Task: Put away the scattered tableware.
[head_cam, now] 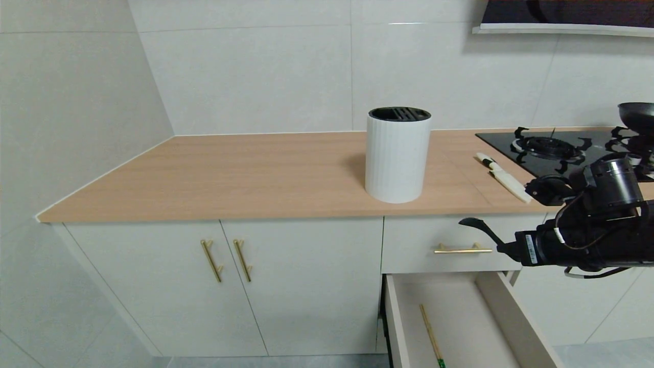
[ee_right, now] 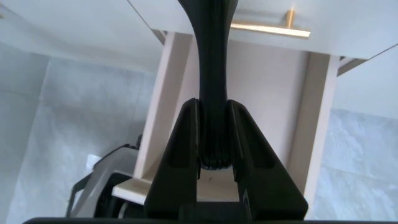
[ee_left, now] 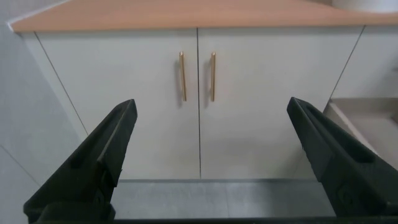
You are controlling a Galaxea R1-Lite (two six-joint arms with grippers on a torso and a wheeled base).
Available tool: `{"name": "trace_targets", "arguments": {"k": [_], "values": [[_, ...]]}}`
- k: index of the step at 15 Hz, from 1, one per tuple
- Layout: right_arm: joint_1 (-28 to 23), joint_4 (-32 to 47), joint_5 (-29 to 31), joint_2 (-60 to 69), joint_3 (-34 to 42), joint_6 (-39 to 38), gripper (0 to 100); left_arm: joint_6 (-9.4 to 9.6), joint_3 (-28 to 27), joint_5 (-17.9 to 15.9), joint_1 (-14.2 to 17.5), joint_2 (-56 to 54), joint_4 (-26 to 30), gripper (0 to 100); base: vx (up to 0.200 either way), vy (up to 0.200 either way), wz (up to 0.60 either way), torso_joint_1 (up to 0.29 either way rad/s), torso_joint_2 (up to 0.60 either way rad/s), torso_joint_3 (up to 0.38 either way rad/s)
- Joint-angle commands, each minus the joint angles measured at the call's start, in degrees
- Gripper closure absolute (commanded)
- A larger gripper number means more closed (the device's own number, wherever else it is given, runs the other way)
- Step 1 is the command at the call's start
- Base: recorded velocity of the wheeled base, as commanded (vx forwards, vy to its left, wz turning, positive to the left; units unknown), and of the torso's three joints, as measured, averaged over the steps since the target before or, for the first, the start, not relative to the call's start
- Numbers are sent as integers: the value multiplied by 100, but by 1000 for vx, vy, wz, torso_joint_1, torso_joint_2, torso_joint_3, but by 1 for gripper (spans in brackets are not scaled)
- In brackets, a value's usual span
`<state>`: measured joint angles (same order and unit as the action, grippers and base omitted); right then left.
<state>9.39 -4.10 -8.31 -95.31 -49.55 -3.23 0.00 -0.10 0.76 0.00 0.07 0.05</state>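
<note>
1. Black utensil (head_cam: 477, 227) is clamped in the right gripper (head_cam: 508, 249), held in the air just in front of the closed upper drawer (head_cam: 409, 245) and above the open lower drawer (head_cam: 493, 306).
2. From the right wrist, both fingers (ee_right: 186, 137) press against the utensil's slim handle, with the open drawer's pale floor beneath.
3. Chopsticks (head_cam: 430, 332) lie lengthwise on the floor of the open drawer.
4. On the wooden countertop (head_cam: 230, 174), a white-handled knife (head_cam: 503, 177) lies flat near the front edge, between the white holder (head_cam: 397, 158) and the gas stove (head_cam: 549, 148).
5. The holder is a cylinder with a black slotted top and stands upright, apart from the knife.
6. The left gripper (ee_left: 211, 106) has its jaws spread wide with nothing between them, facing the double cabinet doors (ee_left: 261, 112) under the countertop.
</note>
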Motion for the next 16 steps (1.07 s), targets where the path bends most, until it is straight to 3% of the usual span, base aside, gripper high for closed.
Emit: {"name": "trace_targets", "arguments": {"k": [1,16], "values": [[2,-3,-4,-58,-2,-2,100,0,1,4,0,1,-5,0,0,0,0,-203,496,286],[2,-3,5,-234,-2,7,100,0,1,4,0,1,4,0,0,0,0,-164,461,295]]}}
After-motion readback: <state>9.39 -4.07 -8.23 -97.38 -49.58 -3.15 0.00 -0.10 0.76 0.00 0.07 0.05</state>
